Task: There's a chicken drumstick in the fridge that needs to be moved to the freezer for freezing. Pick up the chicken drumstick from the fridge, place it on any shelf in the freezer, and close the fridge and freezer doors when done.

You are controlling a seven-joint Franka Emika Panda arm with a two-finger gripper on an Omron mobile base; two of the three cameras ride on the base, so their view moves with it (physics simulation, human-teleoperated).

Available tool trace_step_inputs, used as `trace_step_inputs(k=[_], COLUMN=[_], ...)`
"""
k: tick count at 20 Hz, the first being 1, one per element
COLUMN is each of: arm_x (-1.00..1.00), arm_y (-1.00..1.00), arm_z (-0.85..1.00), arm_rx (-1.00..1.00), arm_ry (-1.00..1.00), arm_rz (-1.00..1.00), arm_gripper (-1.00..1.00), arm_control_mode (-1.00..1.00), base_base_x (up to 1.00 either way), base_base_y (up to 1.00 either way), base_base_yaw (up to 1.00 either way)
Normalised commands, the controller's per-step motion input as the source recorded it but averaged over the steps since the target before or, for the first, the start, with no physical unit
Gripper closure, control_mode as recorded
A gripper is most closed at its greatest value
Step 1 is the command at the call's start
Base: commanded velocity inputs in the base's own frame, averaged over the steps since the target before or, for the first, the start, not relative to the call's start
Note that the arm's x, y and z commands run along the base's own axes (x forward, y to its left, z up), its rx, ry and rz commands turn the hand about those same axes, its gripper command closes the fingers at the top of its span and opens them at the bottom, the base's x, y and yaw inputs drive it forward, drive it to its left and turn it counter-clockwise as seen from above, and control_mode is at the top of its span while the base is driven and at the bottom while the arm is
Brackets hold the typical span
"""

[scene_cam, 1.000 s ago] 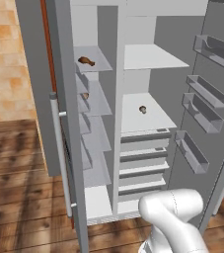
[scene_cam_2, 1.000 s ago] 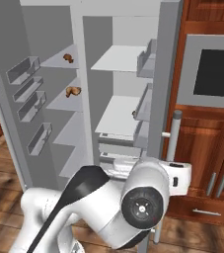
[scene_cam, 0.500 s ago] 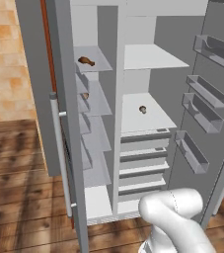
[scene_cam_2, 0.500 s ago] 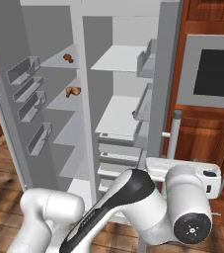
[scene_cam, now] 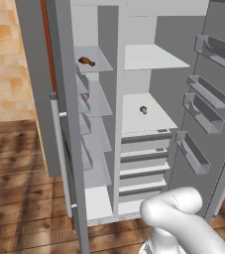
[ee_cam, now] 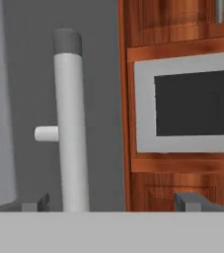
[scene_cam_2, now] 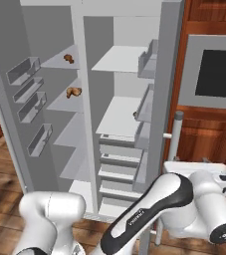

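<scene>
The tall grey unit stands with both doors swung open. The chicken drumstick [scene_cam: 86, 61] [scene_cam_2: 68, 59] lies on the top slim shelf of the narrow freezer [scene_cam: 95, 129]. A small round brown lump [scene_cam: 143, 109] sits on a broad shelf of the fridge [scene_cam: 148, 116]. My gripper [ee_cam: 111, 203] is open, its two fingertips [ee_cam: 34, 205] low in the hand view. It faces the vertical silver bar handle [ee_cam: 71, 123] [scene_cam_2: 175, 132] of the fridge door [scene_cam_2: 167, 74] without touching it. Nothing is held.
Another brown piece [scene_cam_2: 73, 91] lies on the freezer's second shelf. The freezer door [scene_cam: 37, 94] juts out on the left with its handle [scene_cam: 60, 154]. A wooden cabinet with a built-in oven [scene_cam_2: 214, 69] [ee_cam: 192, 108] stands right of the fridge door.
The arm has swung right and upward, bringing the hand beside the fridge door's handle. The food on the shelves and both doors have stayed put.
</scene>
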Motion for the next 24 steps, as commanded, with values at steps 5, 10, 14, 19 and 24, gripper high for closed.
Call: trace_step_inputs(k=[5,10,14,19,24], arm_x=[0.63,0.81,0.77,0.77,0.24], arm_y=[-0.38,-0.29,-0.29,-0.05,0.24], arm_z=[-0.38,-0.53,-0.67,-0.56,-0.2], arm_rx=[0.01,0.0,0.0,0.0,0.0], arm_ry=[-0.02,0.0,0.0,0.0,0.0], arm_rz=[0.11,0.02,0.02,0.0,0.0], arm_gripper=[-1.0,-1.0,-1.0,-1.0,-1.0], arm_control_mode=[-1.0,-1.0,-1.0,-1.0,-1.0], base_base_x=[0.0,0.0,0.0,0.0,0.0], base_base_y=[0.0,0.0,0.0,0.0,0.0], base_base_yaw=[0.0,0.0,0.0,0.0,0.0])
